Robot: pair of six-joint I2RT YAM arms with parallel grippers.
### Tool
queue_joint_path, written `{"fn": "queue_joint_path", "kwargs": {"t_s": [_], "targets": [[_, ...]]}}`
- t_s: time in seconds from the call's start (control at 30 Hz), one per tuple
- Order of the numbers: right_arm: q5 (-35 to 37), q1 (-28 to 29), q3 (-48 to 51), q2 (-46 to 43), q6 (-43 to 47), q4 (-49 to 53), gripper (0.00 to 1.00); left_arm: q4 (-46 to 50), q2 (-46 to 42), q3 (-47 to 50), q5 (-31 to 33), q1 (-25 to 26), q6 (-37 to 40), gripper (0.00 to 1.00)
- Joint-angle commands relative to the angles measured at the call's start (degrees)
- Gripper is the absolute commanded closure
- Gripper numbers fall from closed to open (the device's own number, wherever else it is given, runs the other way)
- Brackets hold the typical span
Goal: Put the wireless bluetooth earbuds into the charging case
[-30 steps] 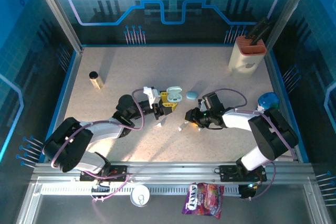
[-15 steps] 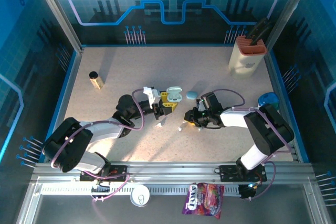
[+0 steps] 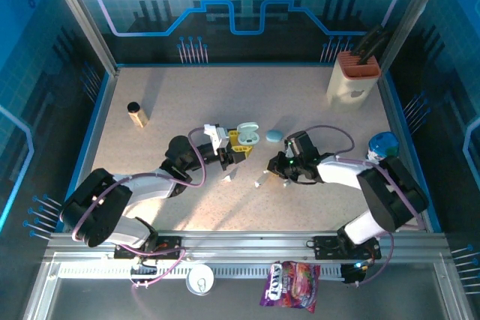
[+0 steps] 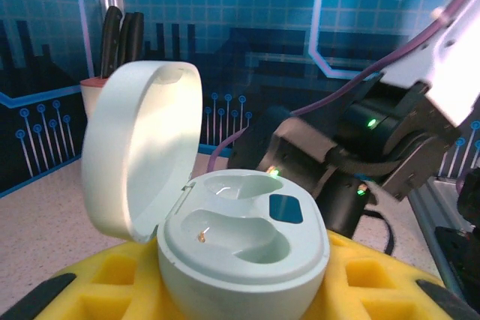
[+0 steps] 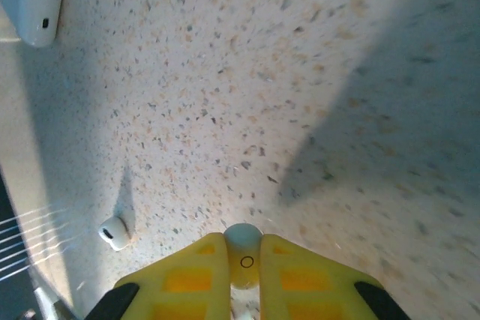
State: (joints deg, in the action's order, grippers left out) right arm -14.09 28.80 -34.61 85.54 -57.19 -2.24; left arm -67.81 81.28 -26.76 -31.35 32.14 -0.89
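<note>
My left gripper is shut on the charging case, a pale mint shell gripped between yellow fingers. Its lid stands open and both wells are empty. In the top view the case sits mid-table. My right gripper faces it from the right, shut on one of the earbuds, a small pale rounded piece pinched between yellow fingertips. Another white earbud lies on the table to its left. Two loose earbuds lie between the arms.
A closed pale blue case lies just behind the right gripper. A knife block stands at the back right, a small dark-capped bottle at the left and a blue round object by the right wall. A candy bag lies off the front edge.
The right gripper's jaws have closed on an earbud, and that gripper has shifted slightly right. The left arm and the open case have stayed still.
</note>
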Motion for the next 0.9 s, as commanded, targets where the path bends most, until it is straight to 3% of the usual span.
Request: {"fn": "queue_joint_path", "kwargs": {"t_s": [0.0,0.23,0.5,0.87], "targets": [[10.02,1.51,-3.28,-4.99,1.44,11.78,0.9,-1.32,0.81,0.5,2.24,-0.3,2.58,0.66],[19.12,2.71,-7.35,-12.61,1.91,25.64,0.9,-6.57,6.76,-0.19,9.19,-0.15,5.01,0.66],[20.16,4.03,-11.92,-19.71,3.42,32.41,0.9,-11.53,15.18,-2.21,17.27,1.58,10.89,0.66],[21.32,7.01,-21.75,-18.59,4.03,38.38,0.91,-11.86,20.21,-3.25,19.51,4.13,15.32,0.66]]}}
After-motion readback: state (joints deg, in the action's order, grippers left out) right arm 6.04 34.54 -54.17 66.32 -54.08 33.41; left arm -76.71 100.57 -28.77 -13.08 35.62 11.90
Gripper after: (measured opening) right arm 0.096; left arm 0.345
